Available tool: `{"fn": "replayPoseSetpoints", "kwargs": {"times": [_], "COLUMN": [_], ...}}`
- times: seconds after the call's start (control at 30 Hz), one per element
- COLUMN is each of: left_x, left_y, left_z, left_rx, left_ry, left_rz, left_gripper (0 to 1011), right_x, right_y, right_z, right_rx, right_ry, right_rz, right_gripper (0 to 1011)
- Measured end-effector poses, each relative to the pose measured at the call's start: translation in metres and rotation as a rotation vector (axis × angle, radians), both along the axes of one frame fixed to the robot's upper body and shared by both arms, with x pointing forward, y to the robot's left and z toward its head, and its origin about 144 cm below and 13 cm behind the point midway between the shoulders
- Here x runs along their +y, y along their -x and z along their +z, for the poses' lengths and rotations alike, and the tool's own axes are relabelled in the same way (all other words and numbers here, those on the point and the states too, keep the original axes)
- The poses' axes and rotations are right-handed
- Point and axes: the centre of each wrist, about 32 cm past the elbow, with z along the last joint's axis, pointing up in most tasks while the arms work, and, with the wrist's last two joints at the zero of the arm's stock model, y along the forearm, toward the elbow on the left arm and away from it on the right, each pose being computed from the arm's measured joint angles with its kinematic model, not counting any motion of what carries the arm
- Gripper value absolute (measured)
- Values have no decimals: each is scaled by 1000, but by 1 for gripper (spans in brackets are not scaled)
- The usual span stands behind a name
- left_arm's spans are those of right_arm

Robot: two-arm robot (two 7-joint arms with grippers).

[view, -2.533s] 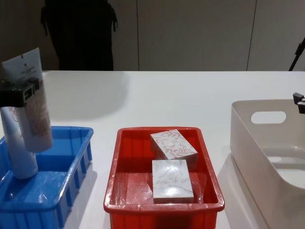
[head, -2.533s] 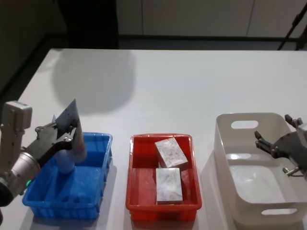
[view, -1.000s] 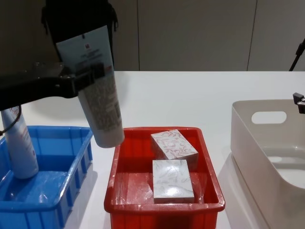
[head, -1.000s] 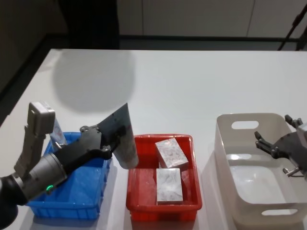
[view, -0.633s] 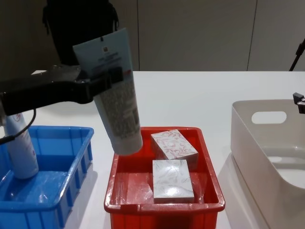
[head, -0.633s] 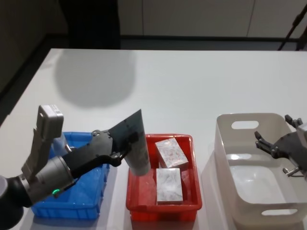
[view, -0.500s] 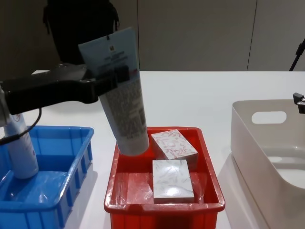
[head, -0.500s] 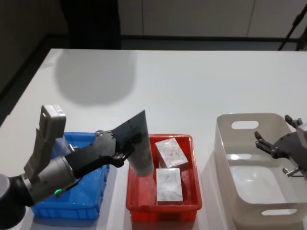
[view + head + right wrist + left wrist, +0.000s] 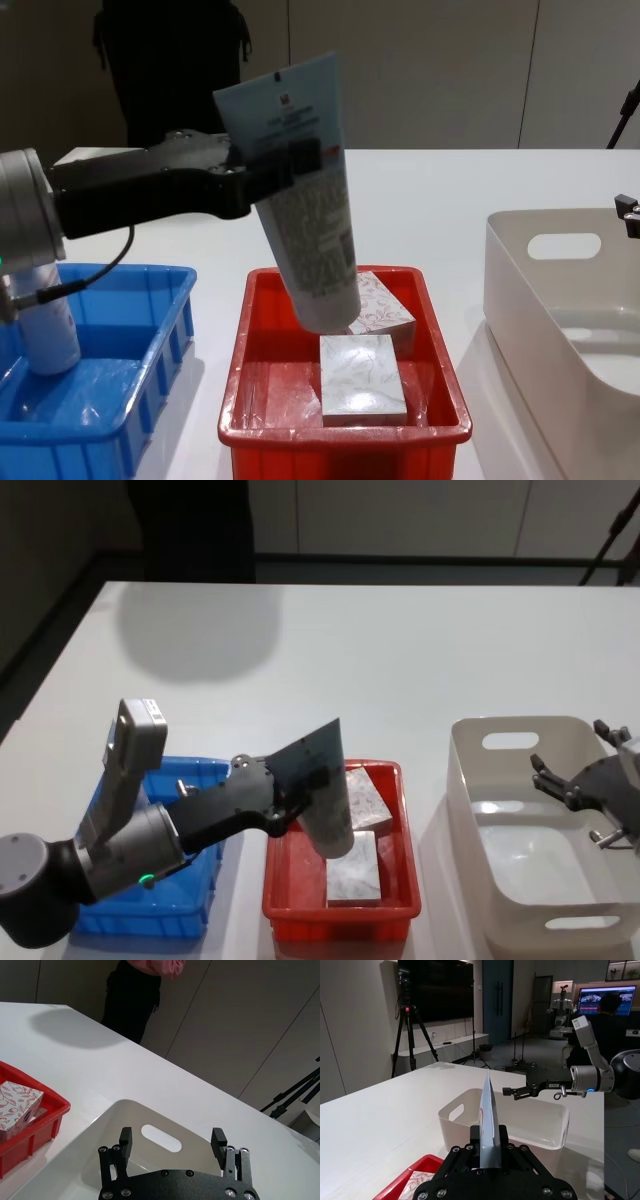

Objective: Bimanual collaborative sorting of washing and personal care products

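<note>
The left gripper (image 9: 288, 160) is clamped on a pale blue tube (image 9: 306, 215), its fingers pinching the tube just below the flat crimped end. The tube hangs down from the grip at a tilt, crimp up and cap end down, with the fine print facing the chest camera. Straight below the gripper is a red crate (image 9: 240, 400), and the tube's cap end hangs over the crate's back half, just above two small boxes. I cannot tell whether it touches them. The red-leaf box (image 9: 378, 300) lies at the back and the grey-green box (image 9: 362, 375) in front of it, side against side. Behind the gripper, under its arm, a blue crate (image 9: 170, 320) holds a white bottle (image 9: 45, 335) standing upright.

The right gripper (image 9: 565, 785) is well apart on the far side of the red crate. Its fingers are spread wide with nothing between them, above the rim of a white tub (image 9: 465, 770) on the table (image 9: 400, 660).
</note>
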Motion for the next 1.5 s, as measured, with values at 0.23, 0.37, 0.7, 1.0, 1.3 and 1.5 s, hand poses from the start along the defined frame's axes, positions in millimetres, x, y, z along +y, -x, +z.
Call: {"fn": "replayPoseSetpoints", "kwargs": {"times": [0.23,0.37,0.7,1.0,1.3,1.5], "left_x": [-6,-11,-18,-26,-33,-36], "left_y": [-3,-4,-4,-2,2,3], "left_z": [-1,-2,-2,-2,-2,-3], "left_rx": [4,8,13,16,26,30], "left_ry": [1,5,11,19,23,26], "left_rz": [-44,-74,-118,-150,-182,-189], "left_gripper": [193,193,193,193,193,193], "right_x": [0,0,0,0,0,0], "right_y": [0,0,0,0,0,0], "right_z": [0,0,0,0,0,0], "right_rx": [0,0,0,0,0,0], "right_ry": [0,0,0,0,0,0], "right_rz": [0,0,0,0,0,0], "right_gripper": [1001,1001,1001,1001,1001,1001]}}
